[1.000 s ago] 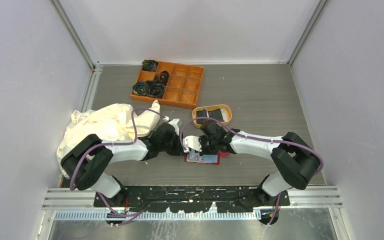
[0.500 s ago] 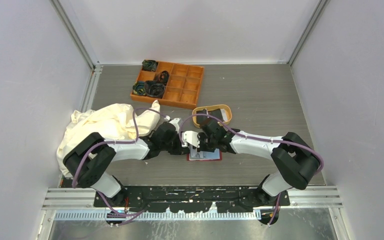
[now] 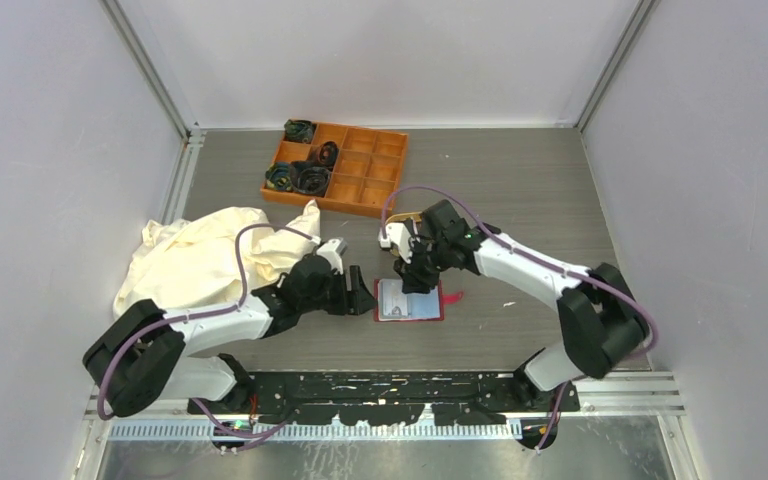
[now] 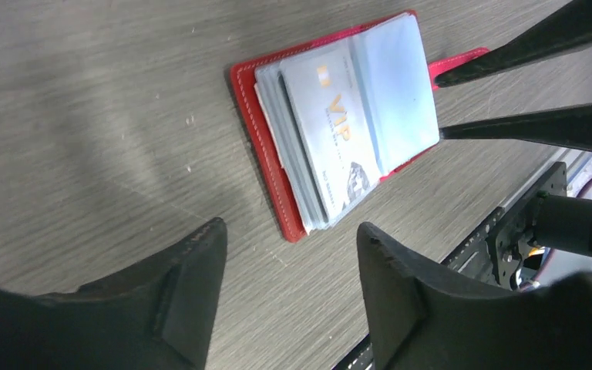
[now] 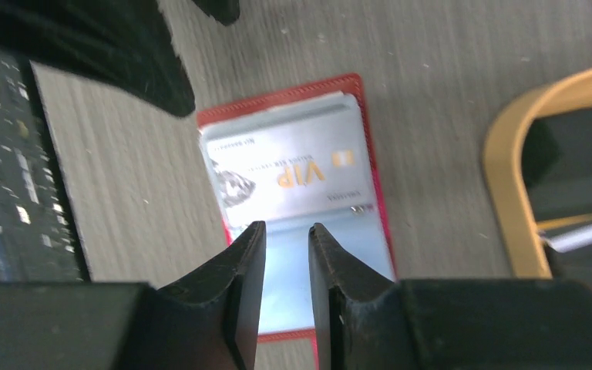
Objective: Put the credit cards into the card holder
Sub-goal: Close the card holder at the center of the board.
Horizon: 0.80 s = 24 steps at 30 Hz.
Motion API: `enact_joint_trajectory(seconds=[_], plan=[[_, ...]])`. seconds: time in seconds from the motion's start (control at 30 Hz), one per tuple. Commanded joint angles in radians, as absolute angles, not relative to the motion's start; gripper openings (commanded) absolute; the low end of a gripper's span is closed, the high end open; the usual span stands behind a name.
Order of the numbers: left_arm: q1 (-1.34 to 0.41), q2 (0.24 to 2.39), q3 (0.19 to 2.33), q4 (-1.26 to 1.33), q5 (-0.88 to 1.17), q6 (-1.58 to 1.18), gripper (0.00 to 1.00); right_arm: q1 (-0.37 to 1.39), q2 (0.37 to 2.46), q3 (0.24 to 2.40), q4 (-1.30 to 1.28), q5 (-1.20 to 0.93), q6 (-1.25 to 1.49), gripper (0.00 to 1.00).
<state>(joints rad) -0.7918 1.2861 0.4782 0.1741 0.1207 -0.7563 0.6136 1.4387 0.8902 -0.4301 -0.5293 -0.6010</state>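
Table (image 3: 520, 200), near its 6 o'clock edge: card holder (image 3: 409, 300) lies open and flat, long axis 9–3, snap tab toward 3. The left gripper (image 4: 289, 231) sits at its 9 o'clock side (jaws wide apart, empty) and the right gripper (image 5: 285, 227) over its 12 o'clock edge, jaws a narrow slit apart, holding nothing. Judged partway: one pale VIP card (image 4: 331, 139) is pocketed, long axis apparently 12–6, while dark cards (image 5: 566, 166) seem to wait in the tan tray (image 5: 505, 177) at 12
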Motion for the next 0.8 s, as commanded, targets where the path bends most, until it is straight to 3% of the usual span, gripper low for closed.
enact_joint_trajectory(seconds=[0.0, 0.3, 0.77], plan=[[-0.787, 1.250, 0.401, 0.318, 0.108, -0.831, 0.67, 0.617, 1.584, 1.027, -0.547, -0.636, -0.373, 0.33], [-0.752, 1.444, 0.420, 0.490, 0.196, -0.919, 0.68, 0.617, 1.772, 1.134, -0.650, -0.493, -0.264, 0.30], [-0.719, 1.624, 0.460, 0.592, 0.265, -0.972, 0.62, 0.608, 1.870, 1.181, -0.724, -0.484, -0.264, 0.30]])
